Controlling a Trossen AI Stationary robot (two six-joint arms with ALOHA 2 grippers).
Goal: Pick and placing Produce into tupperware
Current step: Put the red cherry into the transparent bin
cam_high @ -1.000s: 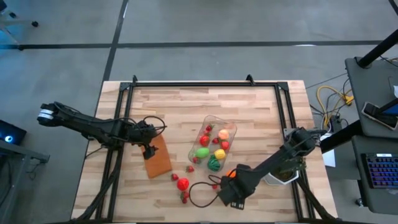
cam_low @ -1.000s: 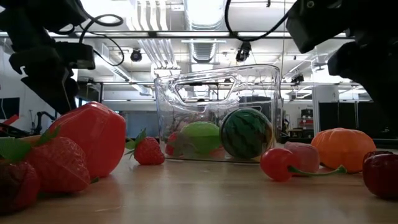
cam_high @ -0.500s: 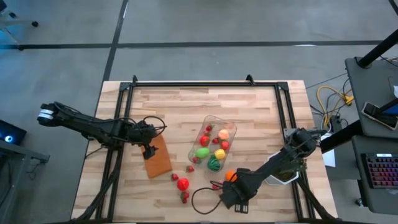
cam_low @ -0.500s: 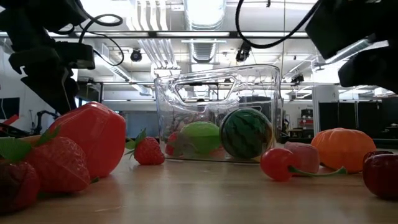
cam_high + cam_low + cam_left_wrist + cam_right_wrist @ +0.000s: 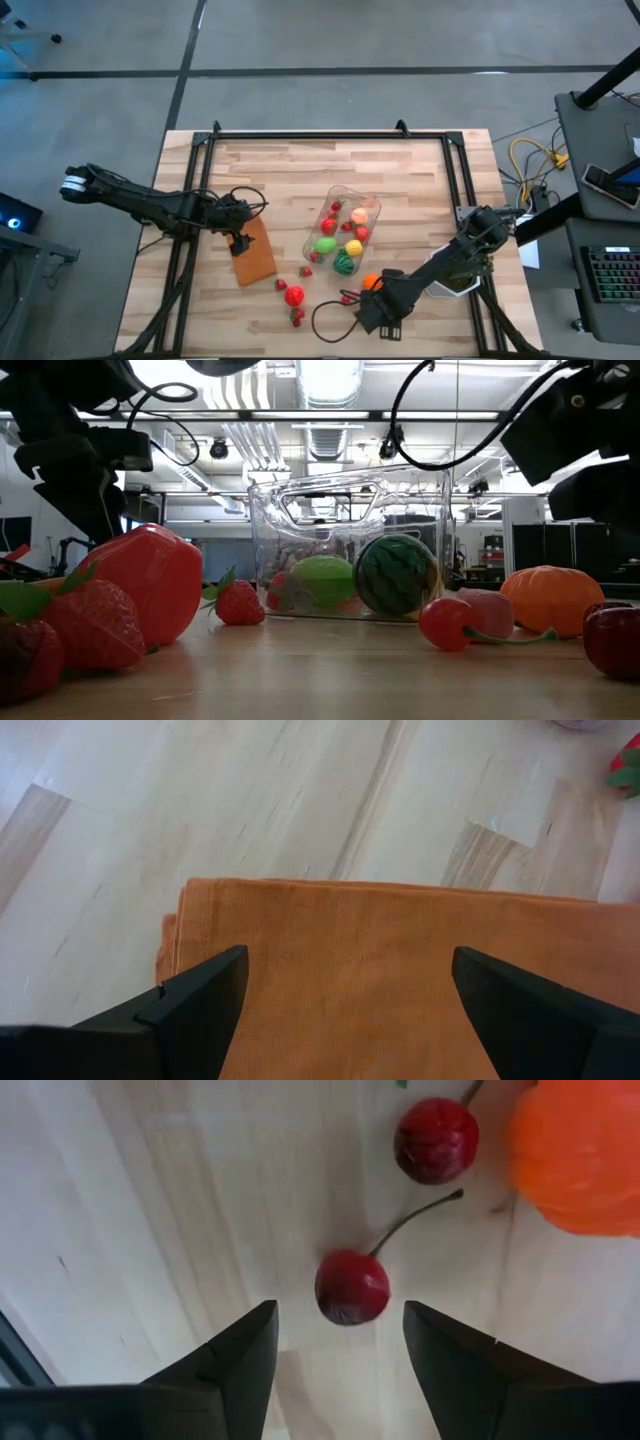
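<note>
target: a small dark-red toy cherry with a thin curved stem is framed right between the two dark fingers of the right gripper, a bit ahead of the tips, not touched yet

right jaws: parted around an empty gap, nothing is gripped; the gap looks only a little wider than the cherry

neighbours: a second dark-red cherry is seen farther ahead of the jaws, and a ribbed orange toy pumpkin sits off to one side beyond the finger, close enough to get bumped

handling guess: probably hollow plastic, so very light, hard and smooth; it's round, so it's likely to roll or squirt out if pinched off-centre

where to grab: the round body should be taken across its widest part, pads on opposite sides; the stem looks too thin and bendy to be trusted

container: the clear rectangular plastic tupperware with rounded corners is well away from the right jaws, already loaded with green, red, yellow and orange toy pieces

other loose produce: a red toy pepper and small strawberries lie on the wooden table between the two arms

left gripper: parked over a flat brown-orange cloth-like rectangle, fingers spread wide, nothing between them
</note>
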